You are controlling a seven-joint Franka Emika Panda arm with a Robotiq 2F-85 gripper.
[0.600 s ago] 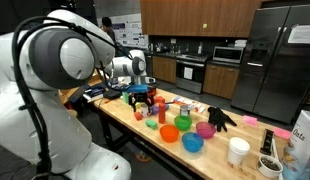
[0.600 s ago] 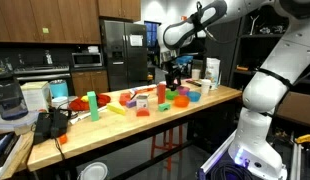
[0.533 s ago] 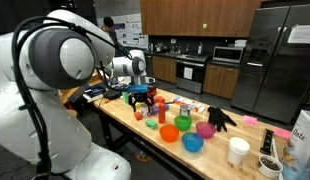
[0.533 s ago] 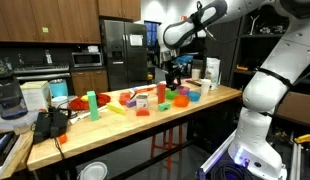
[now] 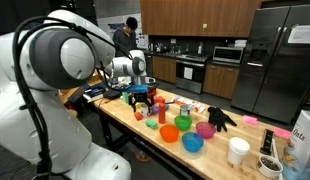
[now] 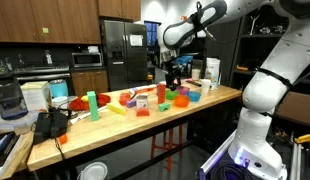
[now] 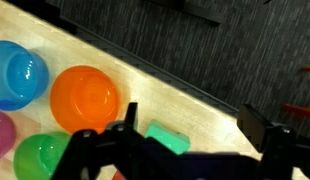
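Kitchen room, with a dark fridge (image 5: 280, 60) far right in an exterior view. A long wooden table (image 6: 105, 125) is cluttered with bright plastic ware. The claw (image 5: 143, 98) hangs over the table toward its left end, jaws spread wide, gripping nothing and touching nothing. In the wrist view an orange bowl (image 7: 85, 98) sits on the wood left of the claw, with a blue bowl (image 7: 17, 75) further left and a green bowl (image 7: 40, 158) nearer. A small teal block (image 7: 170, 138) lies on the table under the open fingers, just right of the orange bowl.
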